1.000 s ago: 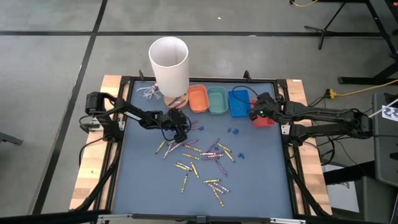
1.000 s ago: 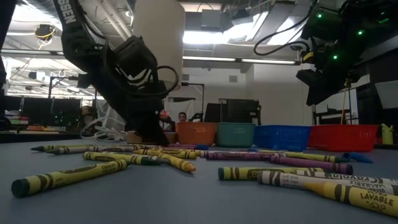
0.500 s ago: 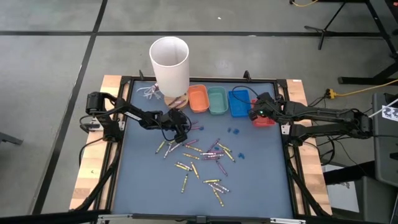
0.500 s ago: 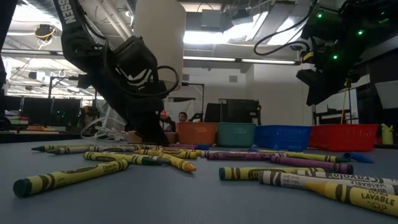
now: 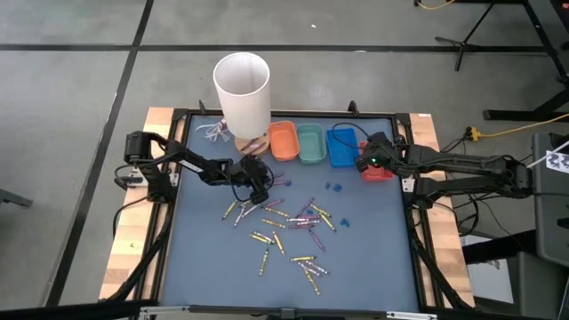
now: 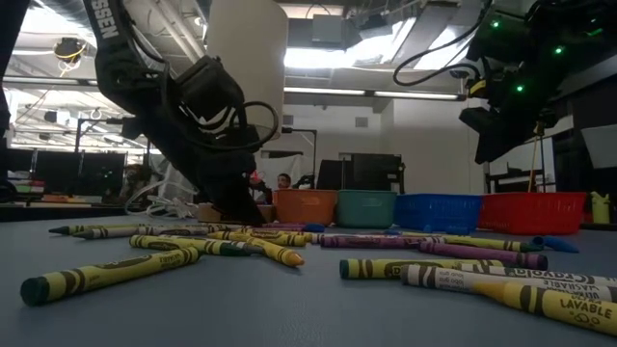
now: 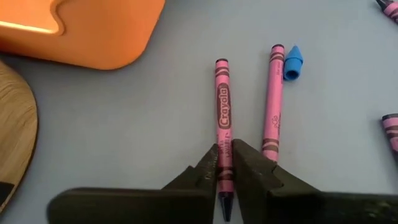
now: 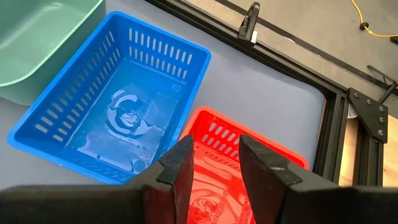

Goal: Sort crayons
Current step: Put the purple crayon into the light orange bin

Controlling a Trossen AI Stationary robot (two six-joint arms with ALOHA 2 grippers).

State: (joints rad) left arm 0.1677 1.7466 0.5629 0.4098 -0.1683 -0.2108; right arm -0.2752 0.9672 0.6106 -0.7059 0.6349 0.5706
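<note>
Many crayons (image 5: pixel 289 224), yellow, purple and pale, lie scattered flat on the blue-grey mat. My left gripper (image 5: pixel 257 188) is down at the far left of the scatter, shut on a pink-purple crayon (image 7: pixel 222 102); a second pink crayon (image 7: pixel 272 99) lies alongside it. In the low view the left gripper (image 6: pixel 237 214) reaches down to the mat. My right gripper (image 8: pixel 214 152) is open and empty, hovering over the red basket (image 8: pixel 230 155) at the far right; it also shows in the high view (image 5: pixel 367 163). My left gripper pinches the pink-purple crayon between its two fingers near its pointed end (image 7: pixel 224 163), the fingers lying across it. The fingers slant down from the table's left. The crayon points toward the gripper; whether it rests on the mat or is just off it, I cannot tell.
An orange tray (image 5: pixel 284 140), a green tray (image 5: pixel 310 142), a blue basket (image 5: pixel 340 146) and the red basket (image 5: pixel 378 170) stand in a row along the far edge. A tall white cylinder (image 5: pixel 242 87) stands at far left. Small blue bits (image 5: pixel 334 188) lie near the crayons.
</note>
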